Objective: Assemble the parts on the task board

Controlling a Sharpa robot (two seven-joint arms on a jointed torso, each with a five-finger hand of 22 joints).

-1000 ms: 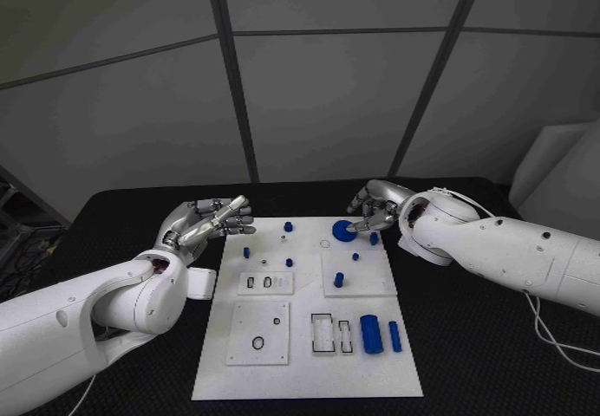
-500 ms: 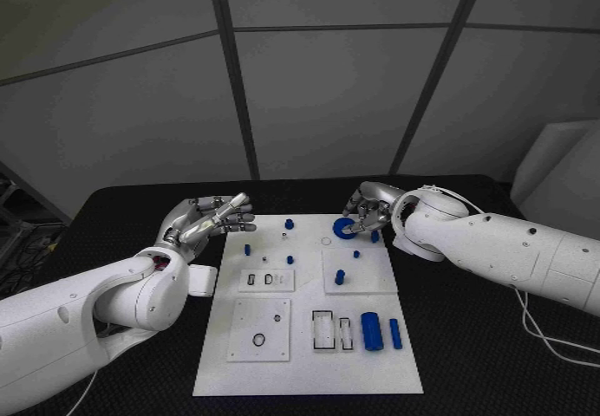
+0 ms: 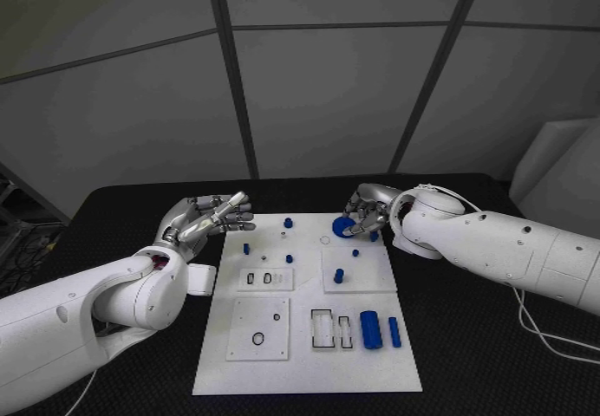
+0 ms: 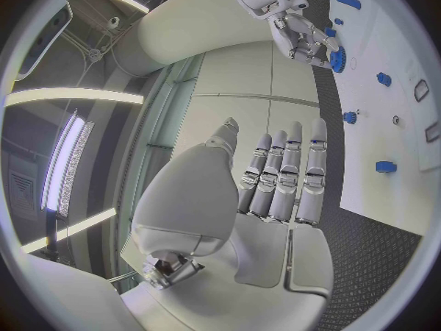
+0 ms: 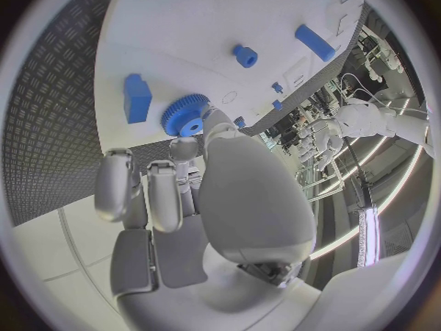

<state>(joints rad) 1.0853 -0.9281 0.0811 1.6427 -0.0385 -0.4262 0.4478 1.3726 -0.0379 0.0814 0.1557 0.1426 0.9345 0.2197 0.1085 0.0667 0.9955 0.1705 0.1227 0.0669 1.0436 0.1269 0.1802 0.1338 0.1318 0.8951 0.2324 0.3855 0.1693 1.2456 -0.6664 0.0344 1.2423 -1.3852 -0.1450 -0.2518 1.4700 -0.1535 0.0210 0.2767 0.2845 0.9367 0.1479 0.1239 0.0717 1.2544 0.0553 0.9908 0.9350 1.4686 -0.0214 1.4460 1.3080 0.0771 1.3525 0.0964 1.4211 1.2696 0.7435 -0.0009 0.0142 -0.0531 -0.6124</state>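
I see two blue bars (image 3: 380, 331) lower right of the task board (image 3: 306, 364), my left hand (image 3: 208, 220) released with fingers straight beside its upper left edge, my right hand (image 3: 361, 212) grasping the blue gear (image 3: 342, 229) at its upper right

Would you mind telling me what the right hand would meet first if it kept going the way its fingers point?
The right hand probably meets nothing new: its fingertips already touch the blue gear, with the white board just beneath, though depth is unclear.
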